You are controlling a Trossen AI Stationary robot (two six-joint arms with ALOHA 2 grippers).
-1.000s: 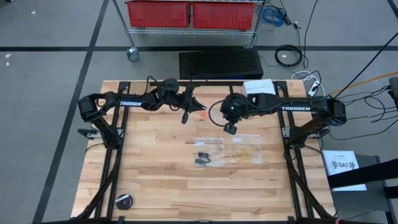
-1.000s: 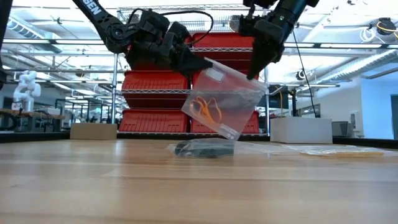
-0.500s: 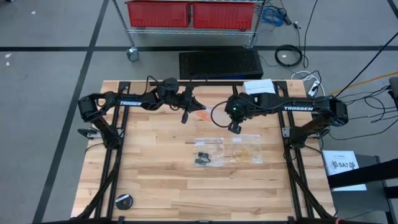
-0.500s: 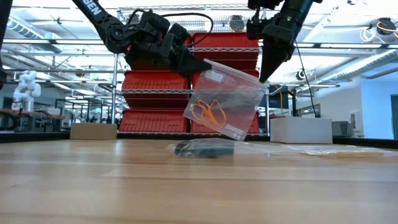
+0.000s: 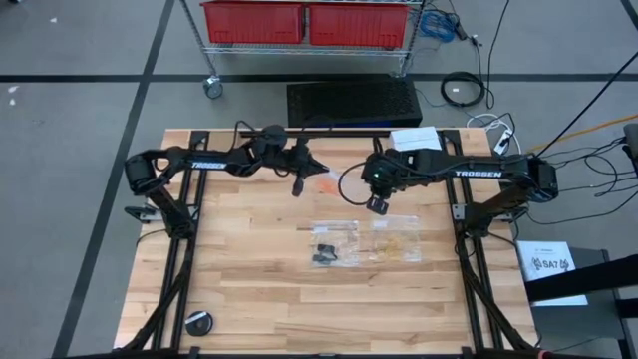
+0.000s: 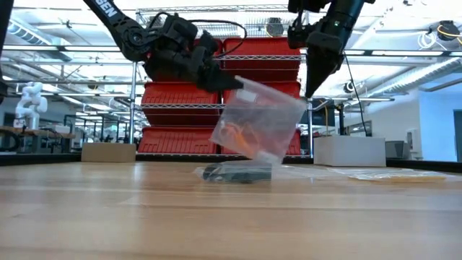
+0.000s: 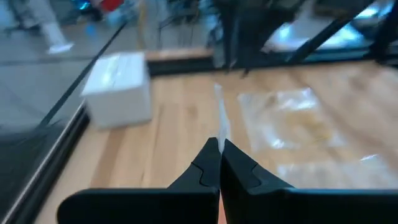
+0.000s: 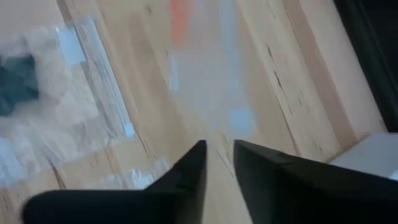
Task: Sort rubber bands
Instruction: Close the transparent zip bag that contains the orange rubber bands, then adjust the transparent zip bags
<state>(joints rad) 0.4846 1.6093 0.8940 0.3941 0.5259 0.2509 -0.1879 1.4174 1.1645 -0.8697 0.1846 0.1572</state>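
Note:
A clear plastic bag (image 6: 260,119) with orange rubber bands (image 6: 237,134) in it hangs above the table's far middle. My left gripper (image 6: 221,79) is shut on it; from above the bag shows as an orange patch (image 5: 323,183) beside that gripper (image 5: 308,170). My right gripper (image 6: 311,90) stands just above the bag's other upper corner, its fingers (image 8: 186,174) slightly open with nothing between them. Two more bags lie flat on the table: one with black bands (image 5: 332,249), one with pale bands (image 5: 396,239). My left gripper pinches the bag's top edge at its upper left corner (image 6: 232,78) between its two fingers, which come nearly level from the table's left. In the left wrist view the bag shows edge-on (image 7: 221,118) ahead of the shut fingertips. The bag hangs tilted, clear of the table.
A white box (image 5: 416,140) sits at the table's far edge by the right arm, and a round black object (image 5: 198,322) at the near left corner. Bare wood lies along the near half of the table (image 5: 299,299).
My right gripper has let go of the bag's upper right corner, opened a little and drawn off toward the table's right. The bag now hangs from my left gripper alone; its freed corner has dropped and it is swinging.

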